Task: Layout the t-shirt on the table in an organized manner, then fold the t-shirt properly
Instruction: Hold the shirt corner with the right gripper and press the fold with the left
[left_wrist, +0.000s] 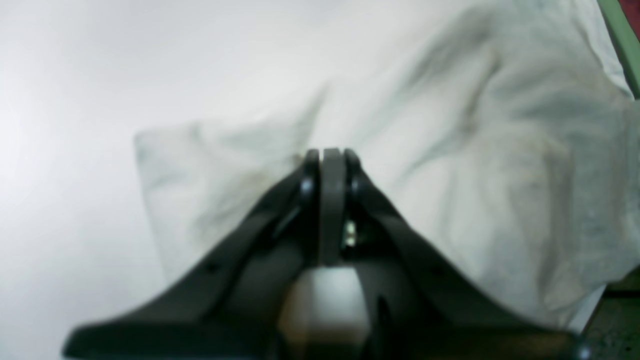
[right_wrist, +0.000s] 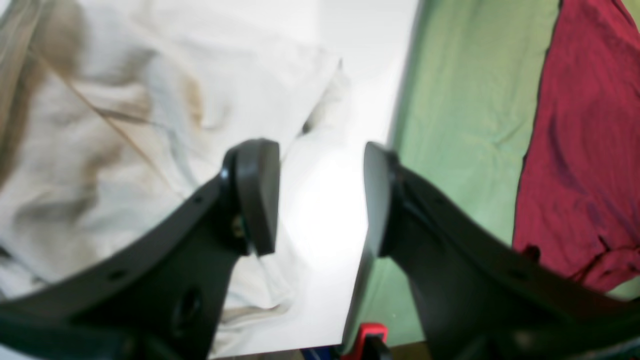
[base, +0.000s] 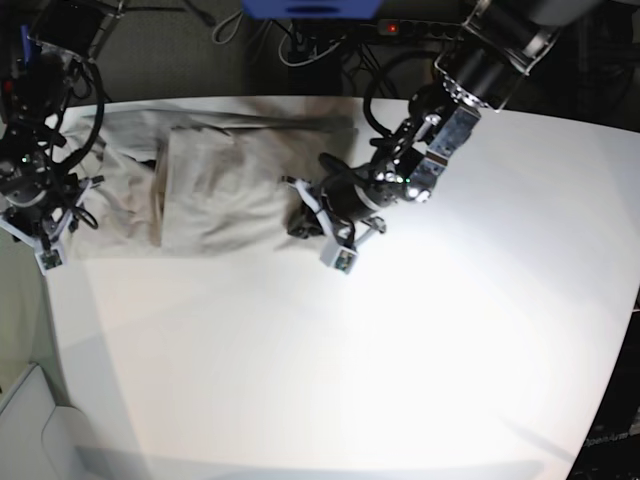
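The light grey-beige t-shirt (base: 215, 185) lies rumpled at the back left of the white table (base: 400, 350), part of it doubled over itself. My left gripper (base: 300, 223) reaches in from the back right to the shirt's right edge. In the left wrist view this left gripper (left_wrist: 330, 152) is shut, and the creases of the t-shirt (left_wrist: 475, 150) run toward its tips, so it seems pinched on the cloth. My right gripper (right_wrist: 320, 150) is open and holds nothing. It hangs over a bare strip of table (right_wrist: 360, 40) between the t-shirt (right_wrist: 125, 125) and the table's edge.
Beyond the table's edge in the right wrist view are a green surface (right_wrist: 465, 100) and a dark red cloth (right_wrist: 585, 125). A red clamp (right_wrist: 370, 332) sits at that edge. Cables and a power strip (base: 400, 27) run behind the table. The right arm (base: 35, 190) stands at the left edge.
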